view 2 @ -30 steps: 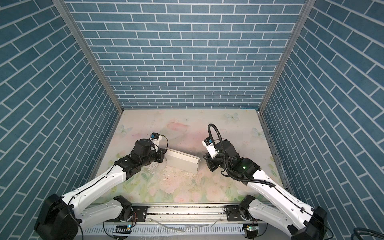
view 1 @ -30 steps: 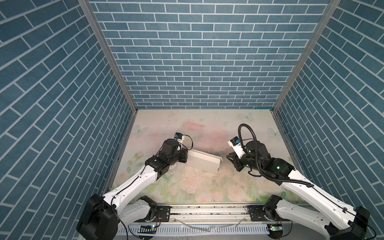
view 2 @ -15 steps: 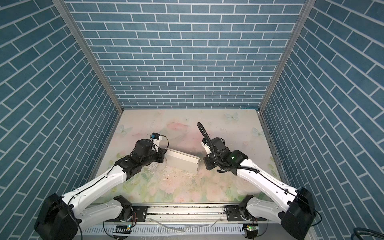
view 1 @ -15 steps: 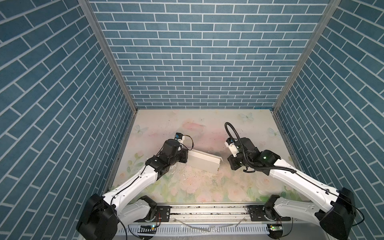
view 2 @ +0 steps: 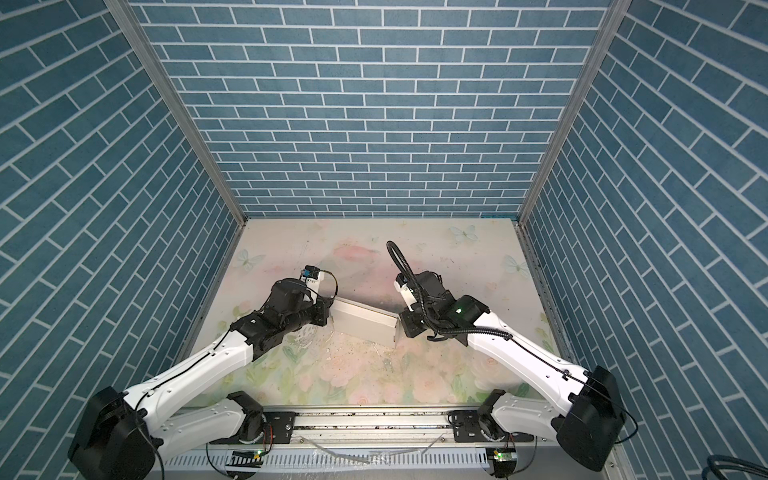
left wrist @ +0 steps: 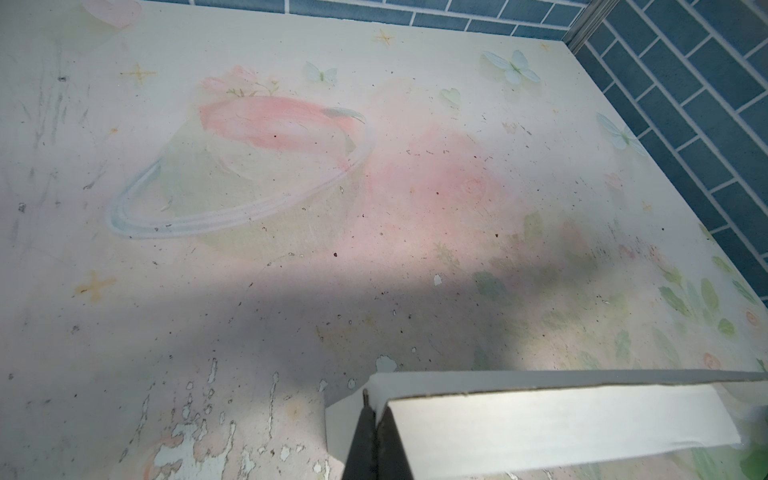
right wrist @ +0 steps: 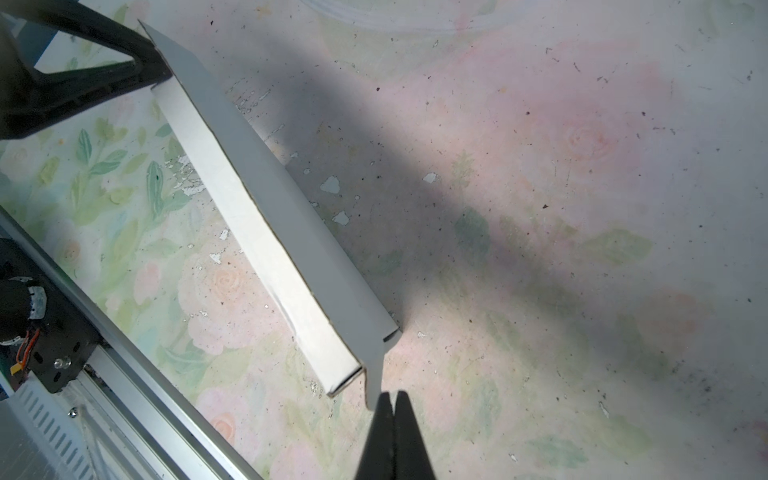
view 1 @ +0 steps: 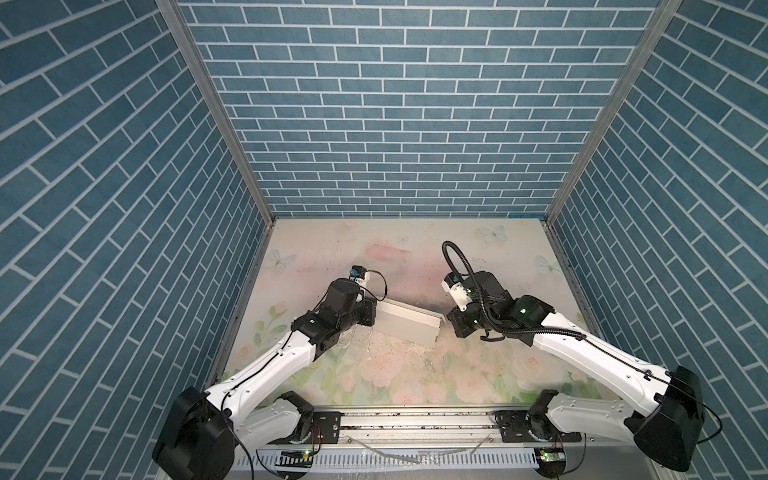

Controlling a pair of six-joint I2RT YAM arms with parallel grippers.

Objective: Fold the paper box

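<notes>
1. One thing only on the worktop point(view 1: 374, 376): the paper box point(view 1: 409, 326), closed up into a long slim block, near the middle and well apart from the near edge.
2. Lies slantwise in both top views, long axis running from an end nearer the near edge and right edge to an end nearer the far edge and left edge.
3. At the nearer end, the right gripper point(right wrist: 392, 401): closed, fingertips together, nothing seen between them. Sits against or just beside a small end tab point(right wrist: 374, 374) poking out past the box's corner; cannot tell which from the wrist view.
4. At the farther end, the left gripper point(left wrist: 376, 417): closed on the box's end, a thin edge of card apparently pinched between the fingertips.
5. Beyond, toward the far edge and both far corners, only bare flowered surface.
6. Relation that matters: box straight between the two grippers, one at each end, both roughly in line with the long axis. Right gripper much the nearer to the loose tab, so probably the one to press it home along that axis, with the left as anchor.
7. Judged nearly finished: no open flap seen apart from that tab. Risk: pivoting about the left grip if pushed off-axis.
</notes>
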